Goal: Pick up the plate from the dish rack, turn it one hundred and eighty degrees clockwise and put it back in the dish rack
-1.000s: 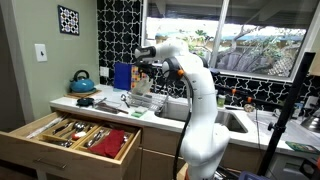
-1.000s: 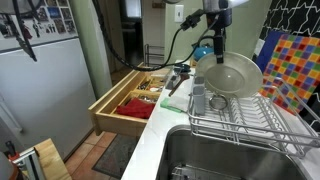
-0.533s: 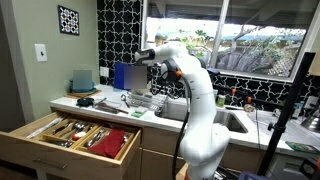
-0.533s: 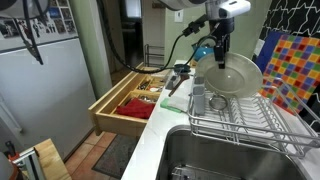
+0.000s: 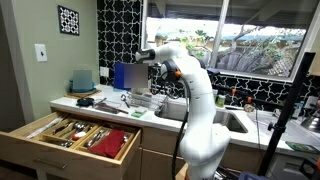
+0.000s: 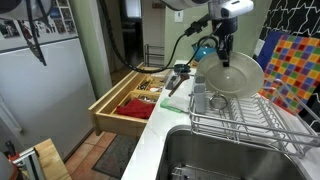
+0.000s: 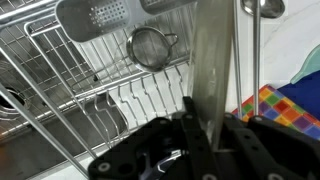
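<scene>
The plate (image 6: 233,76), round and pale beige, stands on edge in the wire dish rack (image 6: 245,118). In the wrist view the plate (image 7: 210,55) runs edge-on as a pale upright strip between the two black fingers. My gripper (image 6: 222,55) comes down on the plate's top rim, and its jaws (image 7: 212,128) press against both faces, shut on the plate. In an exterior view the white arm reaches to the rack by the window, and the gripper (image 5: 141,72) hangs over the dish rack (image 5: 146,101); the plate is hard to make out there.
The rack also holds a mesh strainer (image 7: 150,45) and a slotted cutlery holder (image 7: 95,14). A colourful checked board leans behind the rack, the sink (image 6: 225,152) is beside it. A wooden cutlery drawer (image 5: 75,135) stands pulled open below the counter. A blue board (image 5: 124,75) leans nearby.
The jaws have closed from wide open onto the plate's top rim. The gripper shifted slightly over the rack; the plate stays standing in it.
</scene>
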You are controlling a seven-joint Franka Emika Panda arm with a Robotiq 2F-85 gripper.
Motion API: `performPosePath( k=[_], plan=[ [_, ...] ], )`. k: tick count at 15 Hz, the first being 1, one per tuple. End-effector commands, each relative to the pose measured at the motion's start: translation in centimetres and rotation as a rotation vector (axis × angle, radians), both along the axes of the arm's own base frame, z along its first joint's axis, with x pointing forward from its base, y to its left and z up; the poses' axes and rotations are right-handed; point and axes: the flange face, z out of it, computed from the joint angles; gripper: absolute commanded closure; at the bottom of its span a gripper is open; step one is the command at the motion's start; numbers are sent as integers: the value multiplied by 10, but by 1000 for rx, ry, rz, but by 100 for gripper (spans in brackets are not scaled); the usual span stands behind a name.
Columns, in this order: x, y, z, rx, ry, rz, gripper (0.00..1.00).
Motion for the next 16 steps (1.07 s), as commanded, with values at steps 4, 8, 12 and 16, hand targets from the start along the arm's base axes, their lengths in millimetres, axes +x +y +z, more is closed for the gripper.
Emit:
performPosePath(
  k=[4, 8, 12, 16],
  plan=[
    [2, -6, 13, -2, -28, -16, 94],
    [-2, -3, 33, -9, -39, 11, 94],
    [-7, 2, 65, -30, -62, 19, 94],
    [-6, 2, 74, -36, -55, 20, 94]
  ],
)
